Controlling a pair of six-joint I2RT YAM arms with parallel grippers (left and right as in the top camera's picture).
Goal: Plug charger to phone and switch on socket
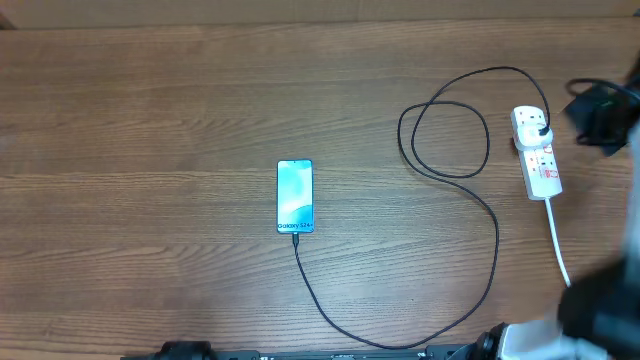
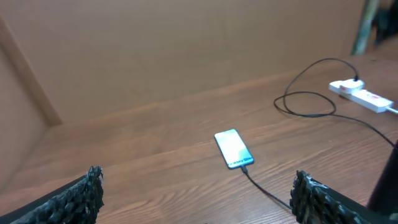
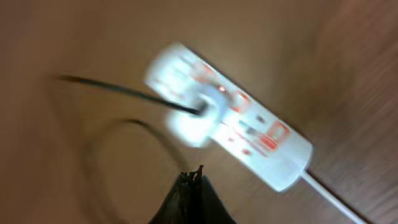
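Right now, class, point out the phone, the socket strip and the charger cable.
phone [image 1: 295, 196]: overhead view, middle of the lit screen.
socket [image 1: 543, 172]: overhead view, middle of its white body.
charger [image 1: 497, 240]: overhead view, the black cable's long curve.

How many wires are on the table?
2. The black charger loops from the phone to the socket; the white cord leaves the socket's other end.
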